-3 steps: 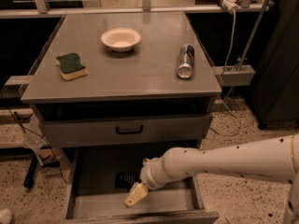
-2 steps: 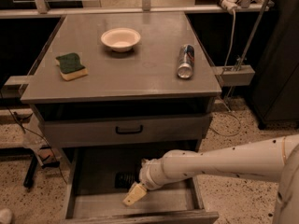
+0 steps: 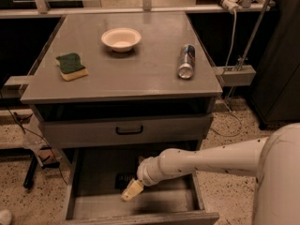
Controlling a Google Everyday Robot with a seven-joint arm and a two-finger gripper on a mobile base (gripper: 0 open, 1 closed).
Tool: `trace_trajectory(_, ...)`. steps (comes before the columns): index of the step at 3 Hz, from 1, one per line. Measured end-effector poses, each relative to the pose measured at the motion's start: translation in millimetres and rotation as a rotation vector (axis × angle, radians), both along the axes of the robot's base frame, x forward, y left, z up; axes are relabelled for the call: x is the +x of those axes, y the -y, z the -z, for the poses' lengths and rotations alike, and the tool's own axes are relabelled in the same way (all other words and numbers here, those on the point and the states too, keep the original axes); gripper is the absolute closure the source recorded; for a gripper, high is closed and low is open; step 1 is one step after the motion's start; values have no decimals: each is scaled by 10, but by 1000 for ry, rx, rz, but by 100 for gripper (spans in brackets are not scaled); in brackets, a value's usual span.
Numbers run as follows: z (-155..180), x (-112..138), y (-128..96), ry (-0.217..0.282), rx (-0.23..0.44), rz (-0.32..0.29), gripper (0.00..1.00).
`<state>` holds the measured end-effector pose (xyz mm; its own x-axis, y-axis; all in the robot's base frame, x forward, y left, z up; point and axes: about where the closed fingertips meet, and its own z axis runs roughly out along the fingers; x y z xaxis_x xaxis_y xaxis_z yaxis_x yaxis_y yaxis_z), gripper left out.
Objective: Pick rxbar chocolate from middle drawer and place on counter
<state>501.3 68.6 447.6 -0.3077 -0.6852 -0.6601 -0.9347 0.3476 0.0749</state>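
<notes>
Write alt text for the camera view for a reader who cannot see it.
A white robot arm reaches into the open middle drawer, its end effector low over the drawer floor next to a small dark rxbar chocolate. On the counter above sit a green-and-yellow sponge, a pale bowl and a can on its side.

Arm (image 3: 211,158) reaches from the right into the open drawer (image 3: 84,205). Gripper (image 3: 131,191) low over the drawer floor, just beside the black bar (image 3: 123,180). On the counter (image 3: 140,78): white bowl (image 3: 121,39) at back, green-yellow sponge (image 3: 71,66) left, can (image 3: 186,61) lying sideways right.
</notes>
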Motion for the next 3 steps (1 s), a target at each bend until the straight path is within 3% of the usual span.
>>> trace_trajectory(1,243,-43,-98,-54,-5,-3,0)
trace_trajectory(3,337,-76,-192,-33,-15,-2,0)
